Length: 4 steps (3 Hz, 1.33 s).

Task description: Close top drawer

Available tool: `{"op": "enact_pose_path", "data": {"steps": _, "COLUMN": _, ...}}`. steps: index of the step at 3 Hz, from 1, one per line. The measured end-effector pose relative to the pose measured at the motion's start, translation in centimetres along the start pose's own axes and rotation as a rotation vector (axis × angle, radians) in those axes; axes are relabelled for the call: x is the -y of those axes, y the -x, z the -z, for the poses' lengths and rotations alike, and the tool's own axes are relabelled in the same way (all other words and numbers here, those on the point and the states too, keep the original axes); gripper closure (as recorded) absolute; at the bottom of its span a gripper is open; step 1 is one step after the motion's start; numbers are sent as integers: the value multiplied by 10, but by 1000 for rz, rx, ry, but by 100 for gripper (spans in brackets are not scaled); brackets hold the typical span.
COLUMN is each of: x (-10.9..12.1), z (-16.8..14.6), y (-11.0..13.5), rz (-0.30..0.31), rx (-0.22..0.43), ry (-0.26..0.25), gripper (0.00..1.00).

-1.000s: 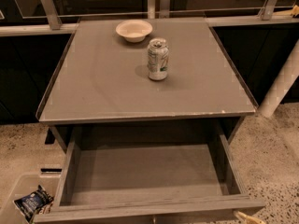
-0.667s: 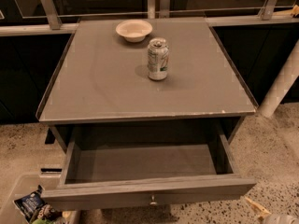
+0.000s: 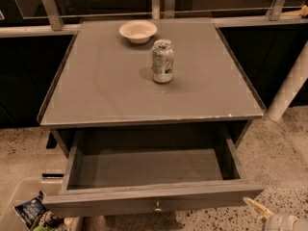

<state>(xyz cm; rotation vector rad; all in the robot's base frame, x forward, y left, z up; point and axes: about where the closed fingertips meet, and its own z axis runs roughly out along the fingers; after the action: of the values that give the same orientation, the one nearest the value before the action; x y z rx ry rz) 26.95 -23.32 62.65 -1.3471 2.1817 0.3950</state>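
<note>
The top drawer [image 3: 154, 199] is a wide grey wood-grain drawer with one small round metal knob [image 3: 158, 207]. It stands pulled well out from under the grey tabletop [image 3: 96, 90]. Its inside [image 3: 144, 167] is empty. My gripper [image 3: 260, 210] shows only partly, at the bottom right corner of the view. It is low and just right of the drawer front's right end. I cannot tell whether it touches the drawer.
A drinks can [image 3: 162, 61] stands upright mid-table and a cream bowl [image 3: 138, 31] sits behind it. A clear bin with snack packets [image 3: 31, 211] is on the floor at the lower left. A white post [image 3: 288, 88] leans at the right.
The drawer front has slid back toward the cabinet, so less of the drawer sticks out. The gripper has shifted slightly at the bottom right.
</note>
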Motion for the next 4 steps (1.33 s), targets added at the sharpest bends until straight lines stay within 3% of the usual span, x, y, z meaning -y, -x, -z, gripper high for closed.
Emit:
{"op": "enact_pose_path", "data": {"steps": 3, "x": 49, "z": -26, "y": 38, "rz": 61, "rx": 74, "ry": -88, "gripper": 0}}
{"op": "enact_pose_path", "data": {"steps": 4, "x": 76, "z": -40, "y": 61, "rz": 75, "rx": 94, "ry": -125, "gripper": 0}}
